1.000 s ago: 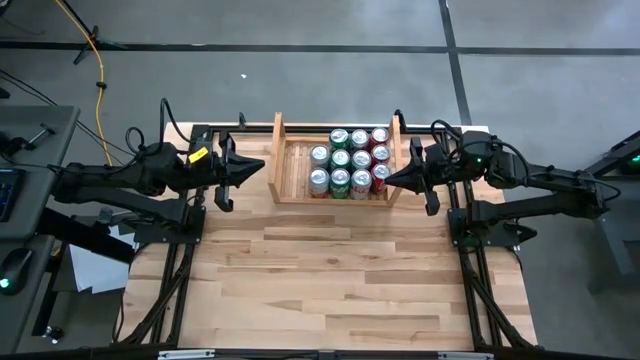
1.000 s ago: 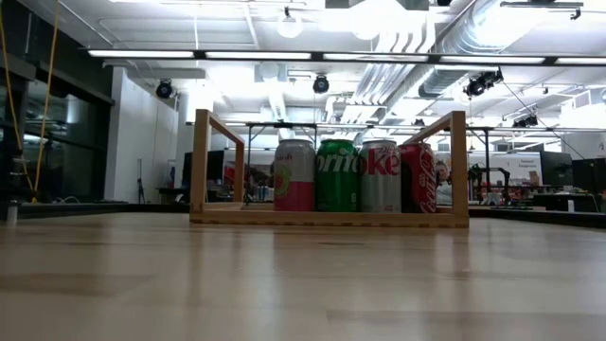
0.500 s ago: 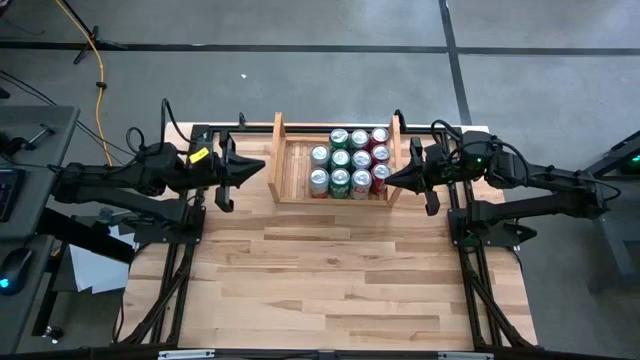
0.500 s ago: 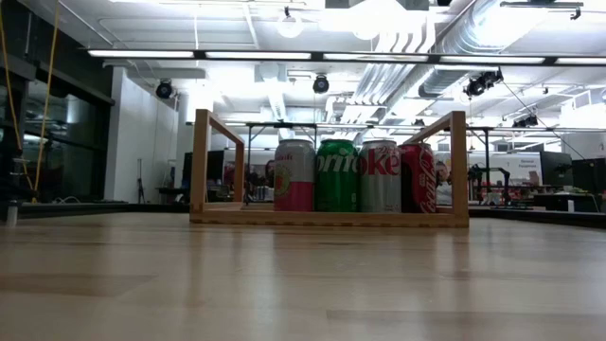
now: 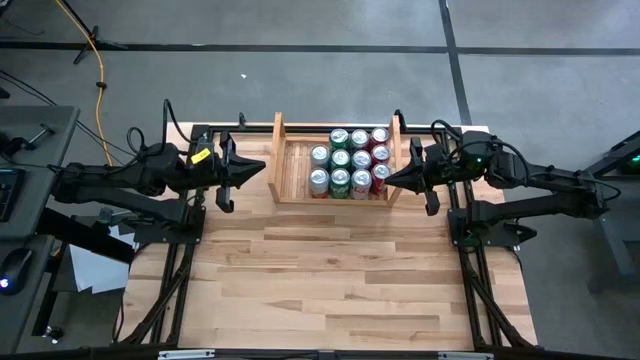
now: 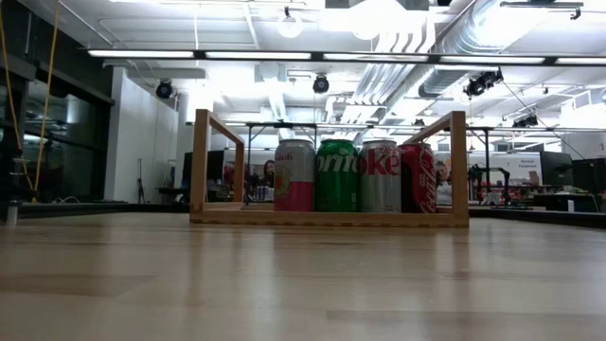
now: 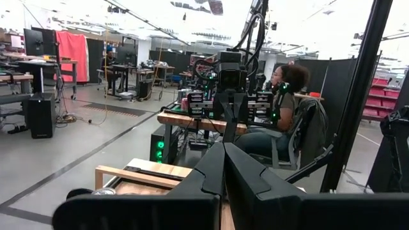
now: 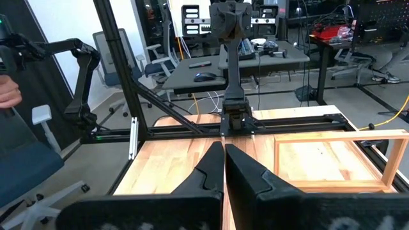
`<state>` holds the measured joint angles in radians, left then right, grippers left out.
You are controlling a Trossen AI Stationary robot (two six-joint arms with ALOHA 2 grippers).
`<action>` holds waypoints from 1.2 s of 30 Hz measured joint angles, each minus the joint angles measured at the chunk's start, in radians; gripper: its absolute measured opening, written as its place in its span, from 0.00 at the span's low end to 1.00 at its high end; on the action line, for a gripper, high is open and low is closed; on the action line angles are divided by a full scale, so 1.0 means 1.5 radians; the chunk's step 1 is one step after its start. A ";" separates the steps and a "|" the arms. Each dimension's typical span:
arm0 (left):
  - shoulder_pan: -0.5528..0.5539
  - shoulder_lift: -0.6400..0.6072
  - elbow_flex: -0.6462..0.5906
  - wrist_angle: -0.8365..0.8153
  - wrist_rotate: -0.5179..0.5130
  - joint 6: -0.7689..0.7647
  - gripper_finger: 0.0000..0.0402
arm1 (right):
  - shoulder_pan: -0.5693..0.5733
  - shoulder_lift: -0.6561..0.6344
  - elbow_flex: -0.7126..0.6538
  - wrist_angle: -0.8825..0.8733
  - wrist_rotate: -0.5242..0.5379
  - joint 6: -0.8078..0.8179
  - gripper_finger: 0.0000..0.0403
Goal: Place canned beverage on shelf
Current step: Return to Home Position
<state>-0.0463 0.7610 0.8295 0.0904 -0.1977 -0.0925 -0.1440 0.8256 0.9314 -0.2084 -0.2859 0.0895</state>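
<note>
- The cans (image 5: 340, 158) stand packed in the right part of the shelf (image 5: 295, 165), which sits at the far middle of the worktop (image 5: 330, 260). The job looks all but done, so the main risk is undoing it while the arms go home.
- The right pincer (image 5: 390, 177) is closed and empty, its tip just beside the shelf's right board as seen from above. It seems to hang above worktop level, since the low view shows no arm. A dip or an inward swing could clip that board and shove the whole shelf.
- The left pincer (image 5: 258, 167) is likewise closed on nothing, near the left board, so the same hazard applies from that side.
- The pink-white cans (image 6: 294, 175) end the row, with bare slats on their open side. A jolt to the shelf would likely tip or slide these first, as nothing backs them there.
- The cans touch one another, so one falling may take its neighbours with it.
- A person (image 7: 284, 83) sits beyond the worktop. They look well apart, but a wide arm sweep should stay clear of them.
</note>
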 joint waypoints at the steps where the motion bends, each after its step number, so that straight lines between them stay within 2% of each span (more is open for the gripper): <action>1: 0.000 0.000 0.000 0.000 0.000 0.000 0.01 | 0.000 0.000 0.000 0.000 0.000 0.000 0.00; 15: 0.000 -0.024 0.001 -0.011 -0.005 0.016 0.01 | 0.000 0.000 0.000 0.000 0.000 0.007 0.00; 22: 0.000 -0.088 -0.011 -0.110 -0.005 0.029 0.00 | 0.000 0.000 0.000 0.000 0.000 0.028 0.00; 25: 0.000 -0.126 -0.086 -0.060 -0.005 0.006 0.00 | 0.000 0.000 0.000 -0.001 0.000 0.028 0.00; 31: 0.000 -0.207 -0.295 0.139 -0.017 -0.071 0.00 | 0.000 0.000 0.000 -0.001 0.000 0.039 0.00; 36: 0.000 -0.277 -0.407 0.216 -0.044 -0.111 0.00 | 0.000 0.000 0.000 -0.009 0.000 0.046 0.00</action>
<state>-0.0467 0.3457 0.2193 0.4141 -0.2638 -0.2597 -0.1440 0.8257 0.9310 -0.2220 -0.2859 0.1585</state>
